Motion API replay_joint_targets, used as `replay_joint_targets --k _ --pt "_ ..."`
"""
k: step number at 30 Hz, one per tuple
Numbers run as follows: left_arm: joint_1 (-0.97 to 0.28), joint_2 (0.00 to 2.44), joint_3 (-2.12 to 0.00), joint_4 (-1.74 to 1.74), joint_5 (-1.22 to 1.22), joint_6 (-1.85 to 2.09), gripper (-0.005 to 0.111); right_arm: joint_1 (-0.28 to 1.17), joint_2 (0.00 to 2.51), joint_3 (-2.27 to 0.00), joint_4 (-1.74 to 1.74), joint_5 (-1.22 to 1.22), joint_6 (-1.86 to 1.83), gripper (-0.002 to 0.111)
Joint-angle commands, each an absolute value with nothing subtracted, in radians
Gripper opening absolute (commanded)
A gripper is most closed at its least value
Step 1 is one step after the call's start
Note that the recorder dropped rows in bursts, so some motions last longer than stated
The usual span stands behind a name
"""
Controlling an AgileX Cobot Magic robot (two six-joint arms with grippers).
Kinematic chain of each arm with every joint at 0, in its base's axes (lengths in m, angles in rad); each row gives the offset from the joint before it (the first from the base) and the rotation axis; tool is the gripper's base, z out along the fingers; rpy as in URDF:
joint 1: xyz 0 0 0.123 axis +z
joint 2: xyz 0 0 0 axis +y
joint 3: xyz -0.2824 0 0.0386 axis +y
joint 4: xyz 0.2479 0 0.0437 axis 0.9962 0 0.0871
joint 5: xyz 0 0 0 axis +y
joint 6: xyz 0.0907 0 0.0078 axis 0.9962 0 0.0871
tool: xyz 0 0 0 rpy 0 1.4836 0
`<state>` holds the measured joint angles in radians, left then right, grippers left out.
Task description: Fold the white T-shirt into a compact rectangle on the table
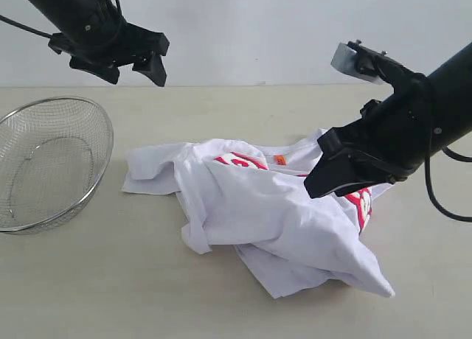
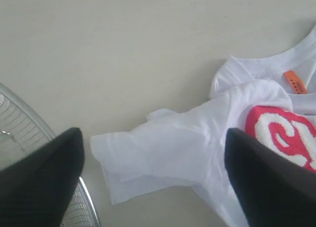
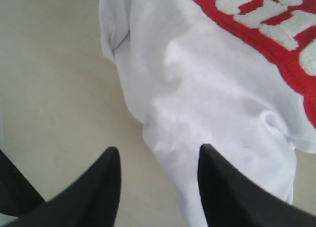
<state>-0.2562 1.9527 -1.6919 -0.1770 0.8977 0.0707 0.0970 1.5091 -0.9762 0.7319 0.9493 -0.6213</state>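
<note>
My right gripper [image 1: 328, 184] and left gripper [image 1: 135, 74] are both spread, nothing pinched. The white T-shirt [image 1: 273, 221] lies crumpled mid-frame on the table [image 1: 110, 295], running upper-left to lower-right. Right one's over its right end, so nearer; left's up in the upper left.

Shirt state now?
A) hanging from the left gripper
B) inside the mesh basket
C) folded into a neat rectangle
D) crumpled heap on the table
D: the white T-shirt lies bunched and creased on the table, outside the wire-mesh basket, and the left gripper is raised clear of it, open and empty.
</note>
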Motion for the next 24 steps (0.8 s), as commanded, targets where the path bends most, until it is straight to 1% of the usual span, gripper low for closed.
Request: replay_joint_targets --k 1,2,4,7,10,13,16,21,24 --pt "-0.26 1.939 -1.699 -0.213 0.909 0.098 0.066 0.09 1.508 -0.972 0.734 0.969 -0.626 0.043" --pt "-0.26 1.932 -1.699 -0.231 0.926 0.128 0.058 0.09 1.508 -0.967 0.734 0.976 -0.626 0.043" --pt "-0.26 1.911 -1.699 -0.284 0.964 0.194 0.037 0.09 1.508 -0.95 0.734 0.985 -0.627 0.043" --pt "-0.26 1.874 -1.699 -0.355 0.984 0.25 0.005 0.09 1.508 -0.939 0.77 1.09 -0.638 0.043" --pt "-0.26 1.84 -1.699 -0.441 0.999 0.314 0.005 0.092 1.506 -0.939 0.898 1.221 -0.743 0.043" --pt "-0.26 1.822 -1.699 -0.498 1.042 0.376 0.004 0.142 1.504 -0.939 0.875 1.221 -0.744 0.043" --pt "-0.26 1.822 -1.699 -0.527 1.117 0.413 0.004 0.242 1.508 -0.918 0.757 1.09 -0.665 0.043" --pt "-0.263 1.822 -1.699 -0.527 1.195 0.424 0.004 0.418 1.543 -0.843 0.67 0.813 -0.663 0.043" --pt "-0.264 1.822 -1.699 -0.527 1.221 0.424 0.004 0.459 1.581 -0.818 0.651 0.693 -0.656 0.043"
